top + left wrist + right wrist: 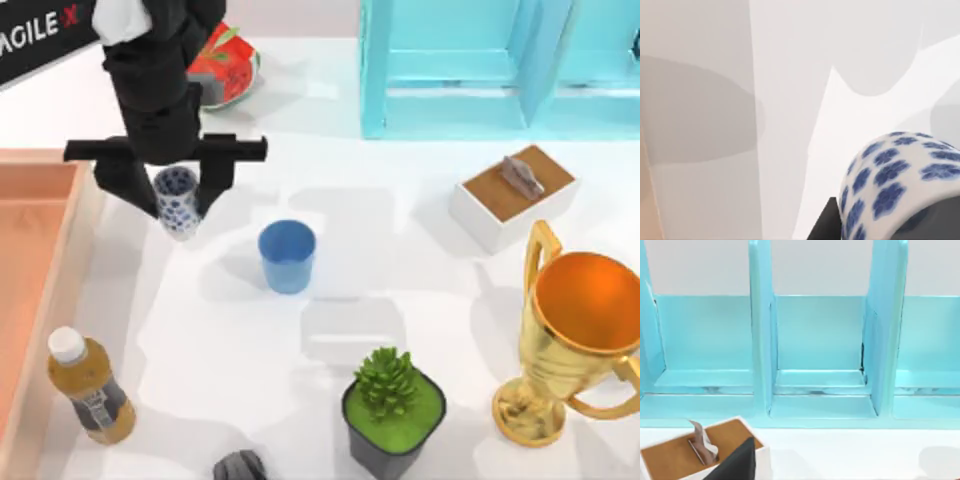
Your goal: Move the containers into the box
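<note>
Overhead, the left gripper clamps the patterned white cup near the desk's left edge, beside the orange-brown box; its wrist view reveals the cup's blue flower print.

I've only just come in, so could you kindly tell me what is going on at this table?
The left claw is closed around the patterned white cup, just right of the orange box at the table's left edge. The blue cup stands alone mid-table, not yet moved. Neither cup is in the box so far. The right arm is parked, its camera facing the turquoise shelf.
</note>
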`<state>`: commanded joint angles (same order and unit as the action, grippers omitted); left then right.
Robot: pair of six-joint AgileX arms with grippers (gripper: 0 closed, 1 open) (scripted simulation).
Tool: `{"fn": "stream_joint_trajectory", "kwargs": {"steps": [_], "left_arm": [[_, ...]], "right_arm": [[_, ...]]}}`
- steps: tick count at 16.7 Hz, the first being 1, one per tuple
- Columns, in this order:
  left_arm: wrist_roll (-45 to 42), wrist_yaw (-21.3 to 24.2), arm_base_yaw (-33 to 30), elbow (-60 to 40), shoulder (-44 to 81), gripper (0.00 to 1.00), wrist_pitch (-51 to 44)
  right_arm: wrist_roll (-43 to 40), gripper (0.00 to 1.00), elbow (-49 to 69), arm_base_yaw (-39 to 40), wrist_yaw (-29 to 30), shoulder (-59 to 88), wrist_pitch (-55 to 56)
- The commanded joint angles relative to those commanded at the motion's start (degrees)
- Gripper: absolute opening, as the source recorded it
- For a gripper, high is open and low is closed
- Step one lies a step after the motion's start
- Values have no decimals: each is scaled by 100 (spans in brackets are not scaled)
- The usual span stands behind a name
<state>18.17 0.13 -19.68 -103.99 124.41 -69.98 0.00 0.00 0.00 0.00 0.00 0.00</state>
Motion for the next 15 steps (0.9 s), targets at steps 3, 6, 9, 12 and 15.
{"fn": "stream_joint_trajectory", "kwargs": {"steps": [3, 6, 9, 12, 15], "left_arm": [[-478, -1, 473, -224, -399, 0, -627], [-626, 0, 618, -292, -535, 0, -779], [-642, -8, 605, -264, -526, 0, -765], [-1008, 34, 951, 111, -900, 0, -699], [-1752, 122, 1680, 930, -1786, 0, -583]], "right_arm": [[0, 100, 0, 0, 0, 0, 0], [0, 100, 0, 0, 0, 0, 0], [0, 100, 0, 0, 0, 0, 0], [0, 100, 0, 0, 0, 0, 0], [0, 100, 0, 0, 0, 0, 0]]}}
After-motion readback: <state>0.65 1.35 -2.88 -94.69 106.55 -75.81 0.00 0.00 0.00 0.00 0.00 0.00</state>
